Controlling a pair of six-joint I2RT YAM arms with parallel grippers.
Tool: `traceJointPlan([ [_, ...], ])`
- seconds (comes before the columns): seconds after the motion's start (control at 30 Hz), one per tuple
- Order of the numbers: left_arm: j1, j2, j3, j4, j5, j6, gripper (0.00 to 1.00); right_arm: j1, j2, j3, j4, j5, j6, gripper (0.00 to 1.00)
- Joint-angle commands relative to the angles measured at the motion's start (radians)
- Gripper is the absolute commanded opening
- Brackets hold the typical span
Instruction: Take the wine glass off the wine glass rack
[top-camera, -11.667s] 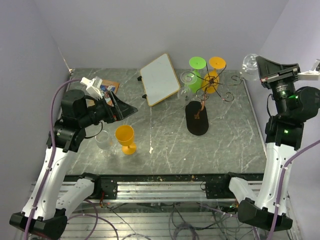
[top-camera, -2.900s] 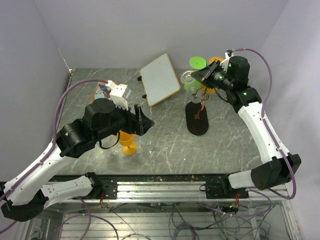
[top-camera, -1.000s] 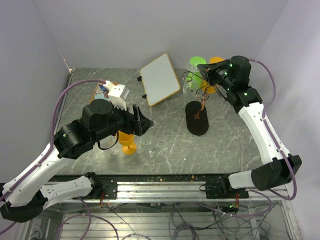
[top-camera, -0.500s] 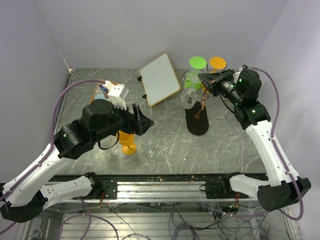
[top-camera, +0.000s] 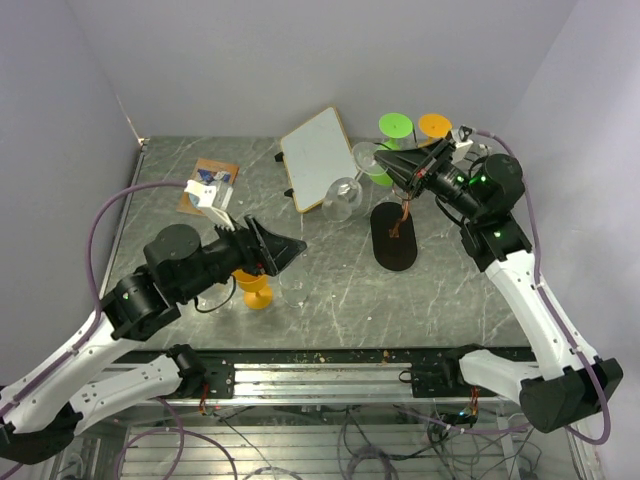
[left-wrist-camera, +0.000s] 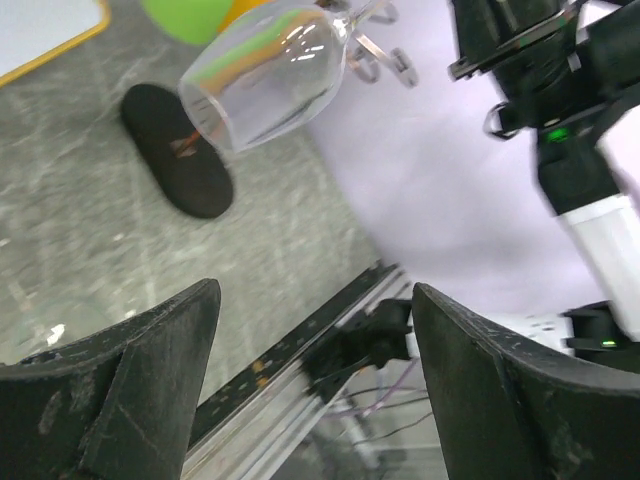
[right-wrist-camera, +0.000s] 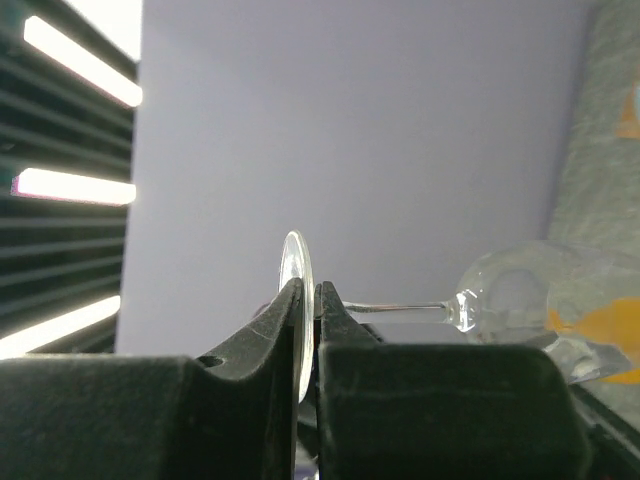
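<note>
My right gripper (top-camera: 384, 160) is shut on the round foot of a clear wine glass (top-camera: 341, 197). The glass lies sideways in the air, bowl pointing left, just left of the wine glass rack (top-camera: 393, 238) and apart from it. The right wrist view shows the jaws pinching the foot edge-on, with the wine glass (right-wrist-camera: 515, 295) stem and bowl to the right of the jaws. A green glass (top-camera: 396, 126) and an orange glass (top-camera: 434, 125) hang on the rack. My left gripper (top-camera: 292, 245) hovers open and empty over the table's left half. Its wrist view shows the left gripper (left-wrist-camera: 315, 385) facing the wine glass (left-wrist-camera: 265, 85) and the rack's black base (left-wrist-camera: 178, 152).
An orange goblet (top-camera: 253, 284) stands on the table under my left arm. A white board with a wooden frame (top-camera: 320, 158) lies at the back centre. A small printed card (top-camera: 211, 181) lies at the back left. The right arm (left-wrist-camera: 565, 140) rises beside the rack.
My right gripper has swung left and down, carrying the clear glass away from the rack's arms. The left arm has shifted slightly, its gripper still open.
</note>
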Motion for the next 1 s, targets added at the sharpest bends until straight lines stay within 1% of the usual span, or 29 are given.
traceJointPlan([
  [0.0, 0.002, -0.068, -0.11, 0.352, 0.069, -0.116, 0.88, 0.028, -0.056, -0.011, 0.245, -0.058, 0.201, 0.0],
  [0.17, 0.001, -0.094, -0.13, 0.375, 0.003, -0.163, 0.89, 0.032, -0.073, -0.03, 0.377, -0.069, 0.356, 0.0],
  [0.27, 0.002, -0.102, -0.157, 0.435, -0.017, -0.187, 0.9, 0.033, -0.071, -0.058, 0.477, -0.091, 0.444, 0.0],
  [0.43, 0.002, -0.087, -0.192, 0.531, 0.006, -0.221, 0.9, 0.05, -0.064, -0.103, 0.615, -0.117, 0.568, 0.0],
  [0.6, 0.0, -0.06, -0.206, 0.623, 0.05, -0.229, 0.88, 0.075, -0.071, -0.129, 0.663, -0.116, 0.615, 0.0],
  [0.73, 0.002, -0.046, -0.249, 0.743, 0.088, -0.257, 0.86, 0.086, -0.077, -0.143, 0.69, -0.111, 0.648, 0.0],
  [0.8, 0.002, -0.034, -0.269, 0.827, 0.116, -0.276, 0.85, 0.089, -0.079, -0.144, 0.696, -0.109, 0.649, 0.0],
  [0.97, 0.002, -0.018, -0.324, 1.023, 0.185, -0.307, 0.73, 0.093, -0.077, -0.144, 0.719, -0.095, 0.665, 0.0],
])
